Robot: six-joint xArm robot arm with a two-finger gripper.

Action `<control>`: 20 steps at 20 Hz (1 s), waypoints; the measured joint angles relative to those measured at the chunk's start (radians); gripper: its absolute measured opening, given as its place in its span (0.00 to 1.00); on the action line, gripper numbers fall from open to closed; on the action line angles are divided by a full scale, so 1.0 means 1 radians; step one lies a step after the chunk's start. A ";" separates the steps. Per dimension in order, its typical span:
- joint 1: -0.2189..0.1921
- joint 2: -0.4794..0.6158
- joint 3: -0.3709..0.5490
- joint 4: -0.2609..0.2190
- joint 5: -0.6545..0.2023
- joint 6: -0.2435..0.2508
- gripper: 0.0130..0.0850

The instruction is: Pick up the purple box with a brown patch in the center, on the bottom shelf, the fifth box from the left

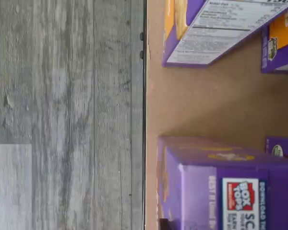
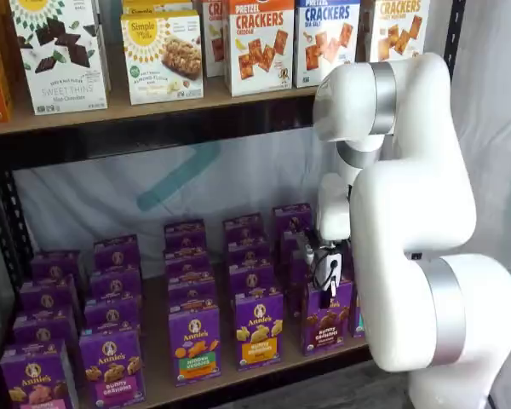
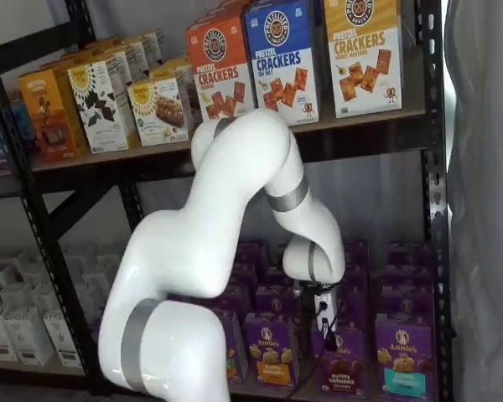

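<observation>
The white arm folds over at its elbow and drops its forearm straight down, wrist pointing at the floor, in both shelf views. The end effector (image 2: 326, 285) hangs vertically below the wrist, white body above, black fingers below. The fingers (image 3: 318, 322) are held apart by the purple box between them. A cable runs beside the wrist.

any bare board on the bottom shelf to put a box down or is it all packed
Mostly packed with rows of purple cartons. The bottom shelf shows bare strips between the front cartons, widest between the second and third columns from the left. In the wrist view a bare patch of board lies between two cartons. It is crowded around the gripper, closed on the purple box.
</observation>
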 joint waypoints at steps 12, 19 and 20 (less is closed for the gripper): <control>0.021 -0.072 0.112 -0.023 -0.057 0.042 0.28; 0.037 -0.203 0.284 -0.059 -0.079 0.093 0.28; 0.039 -0.222 0.306 -0.066 -0.080 0.101 0.28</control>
